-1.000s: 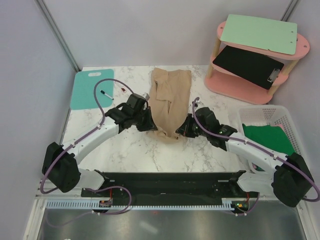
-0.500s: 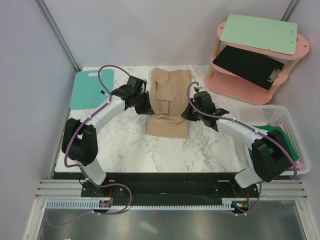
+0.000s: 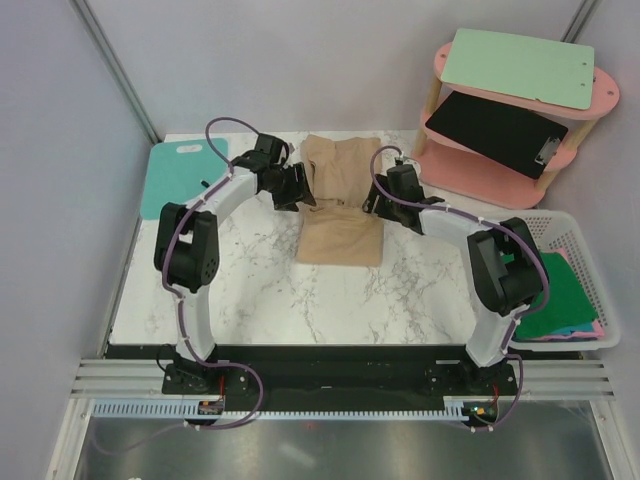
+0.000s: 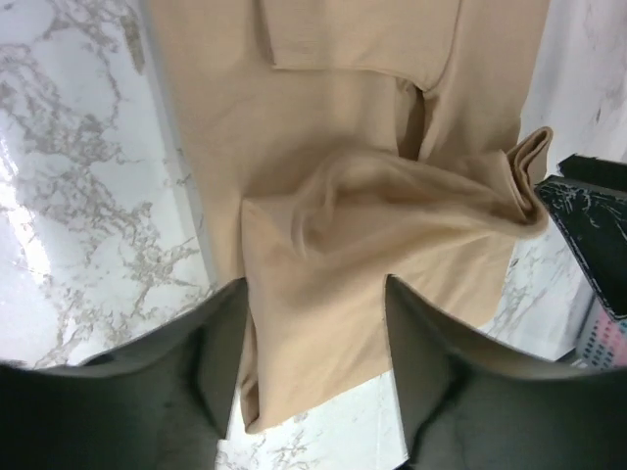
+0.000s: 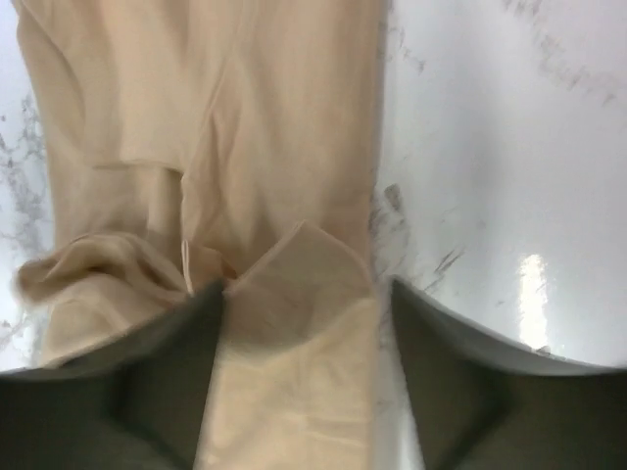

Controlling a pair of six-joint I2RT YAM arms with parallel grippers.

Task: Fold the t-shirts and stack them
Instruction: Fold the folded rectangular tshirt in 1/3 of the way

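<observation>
A tan t-shirt lies folded at the middle of the marble table. Its doubled-over edge is rumpled across the middle. My left gripper hangs over the shirt's left side, jaws open, with cloth lying loose beneath and between the fingers. At the shirt's right side my right gripper is open too, and a folded corner of the shirt lies under it, unheld. In the white basket at the right lies a green t-shirt.
A teal cutting board with a pen on it lies at the back left. A pink three-tier shelf at the back right holds a green clipboard and a black one.
Both grippers carried the shirt's near edge away from the arm bases and over the rest of the shirt. Then both opened and let the cloth go.
</observation>
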